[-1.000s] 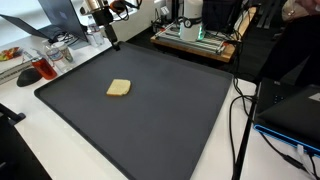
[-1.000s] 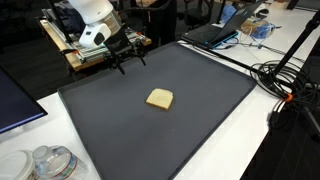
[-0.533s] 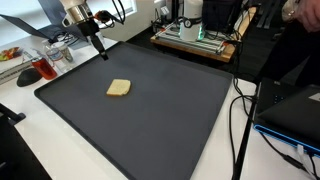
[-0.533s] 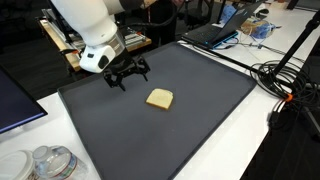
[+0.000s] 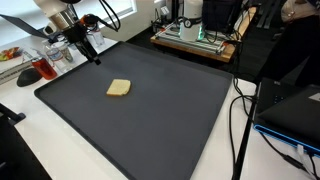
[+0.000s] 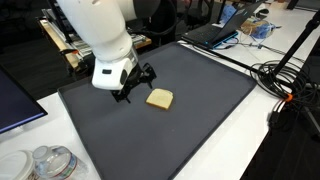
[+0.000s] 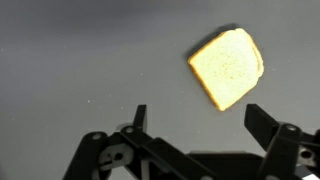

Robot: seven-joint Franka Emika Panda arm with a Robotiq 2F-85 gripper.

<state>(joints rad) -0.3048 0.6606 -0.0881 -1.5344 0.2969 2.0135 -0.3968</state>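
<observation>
A pale yellow slice of bread (image 5: 118,88) (image 6: 159,98) lies flat on a large black mat (image 5: 150,120) (image 6: 150,140). My gripper (image 5: 91,54) (image 6: 138,84) hovers open above the mat, just beside the slice and not touching it. In the wrist view the bread (image 7: 228,67) sits up and to the right, ahead of the gripper (image 7: 200,120). Both black fingertips (image 7: 262,122) stand wide apart with only bare mat between them.
Plastic containers (image 5: 45,65) (image 6: 50,162) stand off the mat's corner. A machine on a wooden board (image 5: 195,35) sits behind the mat. Laptops (image 5: 290,110) (image 6: 215,32) and cables (image 5: 240,110) (image 6: 285,75) lie along one side on the white table.
The arm has swung from the mat's back edge out over the mat and lowered, bringing the gripper close beside the bread. The jaws stayed open and the bread has not moved.
</observation>
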